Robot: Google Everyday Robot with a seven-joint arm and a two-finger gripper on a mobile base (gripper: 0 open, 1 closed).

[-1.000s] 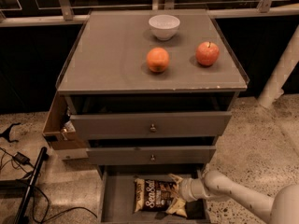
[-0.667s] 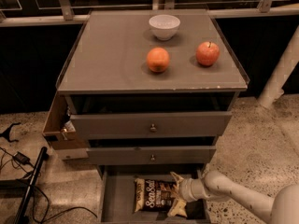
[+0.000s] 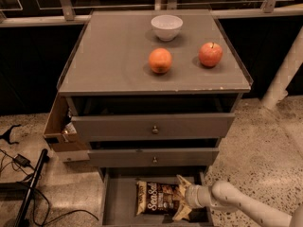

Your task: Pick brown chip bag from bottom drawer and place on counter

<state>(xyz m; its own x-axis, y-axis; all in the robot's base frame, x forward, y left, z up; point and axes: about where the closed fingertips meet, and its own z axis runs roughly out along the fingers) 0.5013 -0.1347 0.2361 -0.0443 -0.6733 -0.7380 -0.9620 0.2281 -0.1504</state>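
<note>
Your gripper [image 3: 187,196] is down in the bottom drawer [image 3: 120,200], right against the right end of the bag [image 3: 158,197], which lies flat on the drawer floor; it's open and has no hold there yet. Watch the lift: that crinkly end could slip free, or the bag could snag on the middle drawer [image 3: 154,157] overhanging it, and on the counter [image 3: 113,56] you could knock the orange [image 3: 160,60]. The only readable writing is white "Sea Salt" on the bag.

The gripper [image 3: 185,197] sits inside the bottom drawer [image 3: 108,200], close below the middle drawer [image 3: 118,158] front; bowl [image 3: 166,27], orange [image 3: 160,60] and apple [image 3: 210,54] occupy the desk [image 3: 106,56] centre-right; its left half lies open
</note>
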